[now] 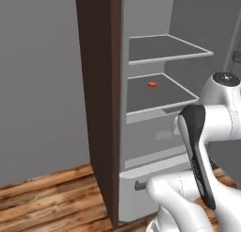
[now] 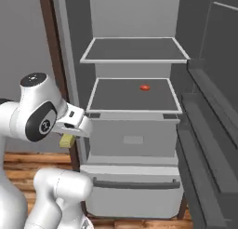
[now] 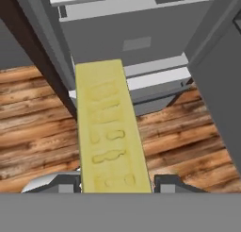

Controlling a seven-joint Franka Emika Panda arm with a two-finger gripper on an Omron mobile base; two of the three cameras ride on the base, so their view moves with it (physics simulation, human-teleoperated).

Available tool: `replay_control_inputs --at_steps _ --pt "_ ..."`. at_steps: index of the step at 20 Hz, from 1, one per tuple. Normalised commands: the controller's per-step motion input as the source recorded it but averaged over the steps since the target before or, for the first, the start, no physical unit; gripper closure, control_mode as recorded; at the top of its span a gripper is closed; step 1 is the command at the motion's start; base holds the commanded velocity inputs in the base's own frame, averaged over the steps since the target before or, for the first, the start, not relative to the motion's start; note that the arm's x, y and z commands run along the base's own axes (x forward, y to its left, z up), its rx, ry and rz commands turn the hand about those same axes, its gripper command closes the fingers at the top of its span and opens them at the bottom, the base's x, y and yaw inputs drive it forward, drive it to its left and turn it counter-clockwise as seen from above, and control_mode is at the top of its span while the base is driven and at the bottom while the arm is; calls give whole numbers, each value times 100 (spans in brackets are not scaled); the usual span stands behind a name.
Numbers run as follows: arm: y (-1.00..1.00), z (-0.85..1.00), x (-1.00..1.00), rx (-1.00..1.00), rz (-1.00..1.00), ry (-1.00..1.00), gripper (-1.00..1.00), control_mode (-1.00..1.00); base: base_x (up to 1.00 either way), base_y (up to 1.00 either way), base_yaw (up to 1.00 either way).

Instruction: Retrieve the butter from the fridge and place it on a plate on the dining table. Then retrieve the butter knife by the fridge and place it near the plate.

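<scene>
- Butter (image 3: 110,127), a pale-yellow stick with shallow dents pressed into its top face, clamped between the two dark fingertips of the gripper (image 3: 115,183) and reaching away from them toward the fridge (image 2: 135,130).
- Seen in the right base view as a small yellow block (image 2: 67,140) poking out under the white hand, left of the fridge and level with its closed inner drawer (image 2: 134,139).
- Jaws pressed against the two long sides of the butter, held partway apart by its width.
- Held out in front of the fridge, above the wooden floor (image 3: 37,127), not resting on any shelf.
- Fridge open: two grey shelves inside, upper shelf (image 2: 135,50) bare, lower shelf (image 2: 135,94) carrying one small red thing (image 2: 145,87) right of its middle.
- Same red thing (image 1: 152,84) visible on the lower shelf in the left base view.
- Below the inner drawer, light-grey bottom drawer (image 2: 135,191) with a dark bar handle (image 2: 135,185) across its front.
- Open fridge door (image 2: 209,144) with grey door racks standing at the right of the fridge.
- Dark brown panel (image 1: 101,99) rising beside the left wall of the fridge.
- No brand, label or writing readable anywhere; pale rectangular patch (image 2: 133,140) on the inner drawer front blank.
</scene>
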Motion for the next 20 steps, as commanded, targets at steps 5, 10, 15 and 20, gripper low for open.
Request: replay_control_inputs --at_steps 5,10,15,20 --pt "0 0 0 0 0 0 100 100 -72 54 -43" --pt "0 0 0 0 0 0 100 100 -81 25 -53" --pt "0 0 0 0 0 0 100 100 -67 0 -65" --pt "0 0 0 0 0 0 100 100 -41 0 -76"
